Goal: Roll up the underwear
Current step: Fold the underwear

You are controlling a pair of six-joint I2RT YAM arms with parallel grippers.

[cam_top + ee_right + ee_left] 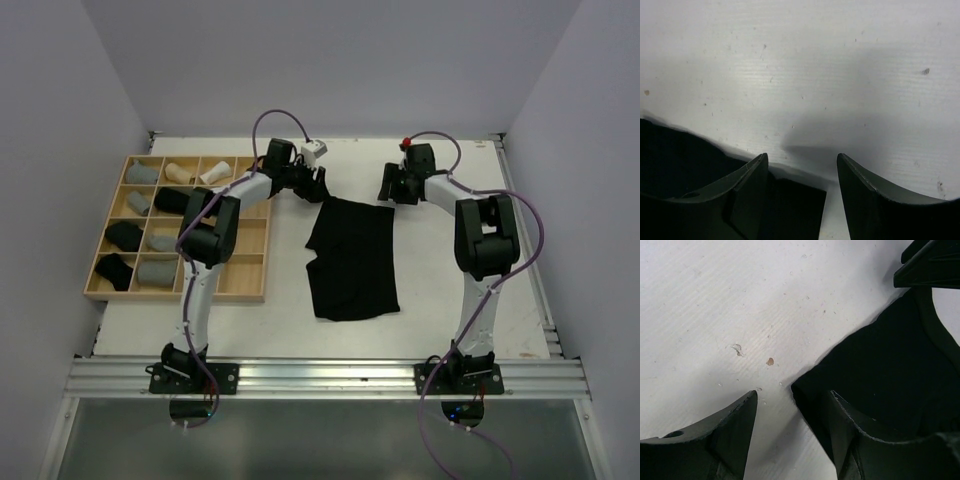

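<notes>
Black underwear (352, 258) lies flat and unrolled at mid-surface: a limp matte cloth, roughly rectangular, left edge uneven, far hem toward the two tools. Left tool (792, 394) is open, its tapered matte black fingers spread at the far left corner of the cloth. One finger is over bare surface, the other over the fabric, and nothing is gripped. Right tool (801, 156) is also open, its fingers apart at the far right corner, one above the cloth and one above bare surface. Contact with the cloth cannot be told for either tool. Surface (450, 260) is white, finely ribbed, with small specks and one tan fleck. Wooden grid tray (250, 292) sits at the left, well apart from the flat cloth. Its square compartments hold short stubby rolls (156, 270) in grey, black, beige and white.
</notes>
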